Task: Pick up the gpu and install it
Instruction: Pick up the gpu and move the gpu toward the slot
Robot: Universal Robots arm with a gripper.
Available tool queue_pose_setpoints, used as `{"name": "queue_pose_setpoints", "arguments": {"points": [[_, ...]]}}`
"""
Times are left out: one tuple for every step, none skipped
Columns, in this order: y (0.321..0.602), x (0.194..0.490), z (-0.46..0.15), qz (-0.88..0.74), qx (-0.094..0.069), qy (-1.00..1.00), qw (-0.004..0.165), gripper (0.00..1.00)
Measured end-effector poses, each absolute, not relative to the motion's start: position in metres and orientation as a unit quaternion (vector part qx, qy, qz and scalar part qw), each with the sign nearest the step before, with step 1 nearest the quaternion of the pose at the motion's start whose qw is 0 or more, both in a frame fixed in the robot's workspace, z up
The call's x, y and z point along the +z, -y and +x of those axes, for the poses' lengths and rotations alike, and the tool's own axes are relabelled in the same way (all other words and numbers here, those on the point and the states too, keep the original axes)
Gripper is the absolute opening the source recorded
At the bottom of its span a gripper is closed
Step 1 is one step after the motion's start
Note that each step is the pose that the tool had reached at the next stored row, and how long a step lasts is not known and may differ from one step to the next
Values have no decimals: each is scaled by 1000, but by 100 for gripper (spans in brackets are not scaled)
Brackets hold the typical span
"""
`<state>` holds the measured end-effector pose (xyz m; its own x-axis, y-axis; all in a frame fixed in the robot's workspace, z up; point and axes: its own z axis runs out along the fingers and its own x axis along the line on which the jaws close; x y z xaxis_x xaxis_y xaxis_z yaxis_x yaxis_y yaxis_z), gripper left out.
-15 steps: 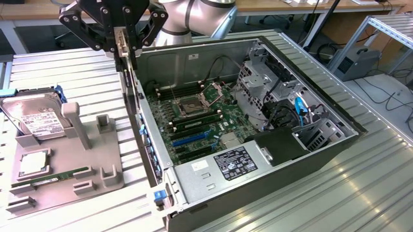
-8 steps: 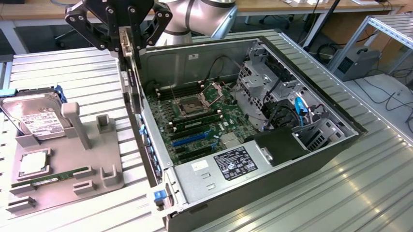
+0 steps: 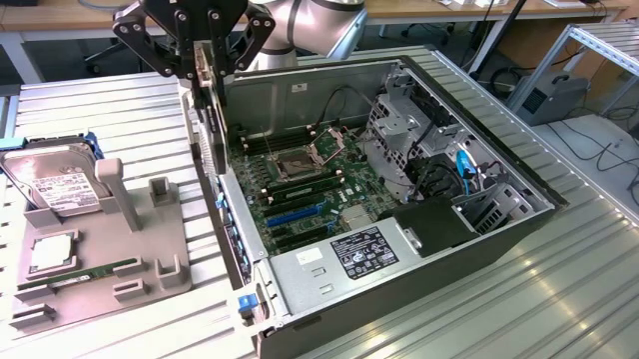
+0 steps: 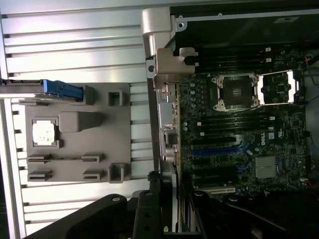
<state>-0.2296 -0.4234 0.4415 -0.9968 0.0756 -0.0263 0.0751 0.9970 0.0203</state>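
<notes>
Thin dark gpu [image 3: 206, 127], silver bracket, upright and edge-on in the jaws over the open case's [image 3: 420, 288] edge

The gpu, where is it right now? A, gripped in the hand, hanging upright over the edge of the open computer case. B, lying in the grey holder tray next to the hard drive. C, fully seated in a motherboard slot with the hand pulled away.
A: the hand is clamped on the gpu, which hangs upright at the side wall of the open computer case, above the motherboard and not in a slot.
</notes>
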Motion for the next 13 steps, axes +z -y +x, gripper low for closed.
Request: {"name": "queue_pose_setpoints", "arguments": {"points": [[423,441,-229,38,10,-999,13,27],[423,441,-228,38,9,-999,13,27],[423,441,-227,38,9,-999,13,27],[423,441,-226,38,9,-999,13,27],[423,441,-225,38,9,-999,13,27],[423,441,-224,38,9,-999,13,27],[423,441,-223,38,9,-999,13,27],[423,441,-222,38,9,-999,13,27],[423,441,-221,38,8,-999,13,27],[423,441,-221,38,8,-999,13,27],[423,441,-220,38,8,-999,13,27],[423,440,-219,38,8,-999,13,27],[423,440,-218,38,8,-999,13,27]]}}
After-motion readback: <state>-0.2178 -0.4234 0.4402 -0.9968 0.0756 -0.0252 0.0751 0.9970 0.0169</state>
